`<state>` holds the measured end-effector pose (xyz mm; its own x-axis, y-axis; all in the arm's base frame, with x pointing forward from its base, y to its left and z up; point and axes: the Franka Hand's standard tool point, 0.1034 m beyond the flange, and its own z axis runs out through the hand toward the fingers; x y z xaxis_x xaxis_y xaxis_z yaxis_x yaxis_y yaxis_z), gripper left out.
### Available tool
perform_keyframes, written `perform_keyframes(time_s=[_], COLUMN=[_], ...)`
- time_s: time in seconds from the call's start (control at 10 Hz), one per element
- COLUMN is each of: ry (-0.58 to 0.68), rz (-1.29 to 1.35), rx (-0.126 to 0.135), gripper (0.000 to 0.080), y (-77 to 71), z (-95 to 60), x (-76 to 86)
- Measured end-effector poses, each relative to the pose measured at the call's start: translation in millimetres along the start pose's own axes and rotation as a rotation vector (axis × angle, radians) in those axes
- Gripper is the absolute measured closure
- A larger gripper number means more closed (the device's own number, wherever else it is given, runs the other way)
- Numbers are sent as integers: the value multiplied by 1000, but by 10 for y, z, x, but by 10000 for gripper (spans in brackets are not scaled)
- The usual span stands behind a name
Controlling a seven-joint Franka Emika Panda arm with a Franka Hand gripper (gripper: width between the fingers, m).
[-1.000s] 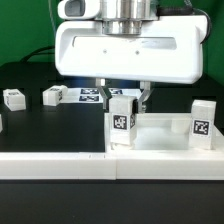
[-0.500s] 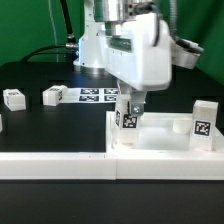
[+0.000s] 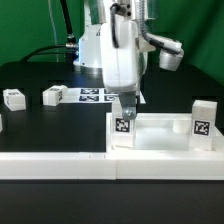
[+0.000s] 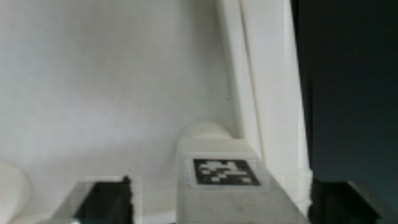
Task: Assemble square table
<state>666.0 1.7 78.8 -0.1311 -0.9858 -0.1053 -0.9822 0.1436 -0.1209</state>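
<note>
The white square tabletop (image 3: 160,143) lies tray-side up near the front, and its rim fills the wrist view (image 4: 107,90). A short white tagged leg (image 3: 123,128) stands upright in its corner socket at the exterior view's left. My gripper (image 3: 127,106) comes straight down and is open around this leg's top. In the wrist view the leg (image 4: 226,170) sits between my two dark fingers (image 4: 111,200), nearer the right one. A second leg (image 3: 201,118) stands in the corner at the exterior view's right.
Two loose white legs (image 3: 13,98) (image 3: 53,95) lie on the black table at the exterior view's left. The marker board (image 3: 92,96) lies behind the gripper. A long white rail (image 3: 60,166) runs along the front edge.
My wrist has turned about a quarter turn around the vertical while staying over the same corner. The leg between my fingers has stayed in its socket, now upright.
</note>
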Motion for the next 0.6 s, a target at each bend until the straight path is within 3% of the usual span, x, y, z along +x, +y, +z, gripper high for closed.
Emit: perform_keyframes(time_s=[0.1, 0.3, 0.6], ry=[21, 21, 21], rz=[-218, -582, -741], rx=[-15, -24, -25], gripper=[188, 157, 151], y=[52, 121, 111], z=[32, 86, 81], x=[-50, -39, -30])
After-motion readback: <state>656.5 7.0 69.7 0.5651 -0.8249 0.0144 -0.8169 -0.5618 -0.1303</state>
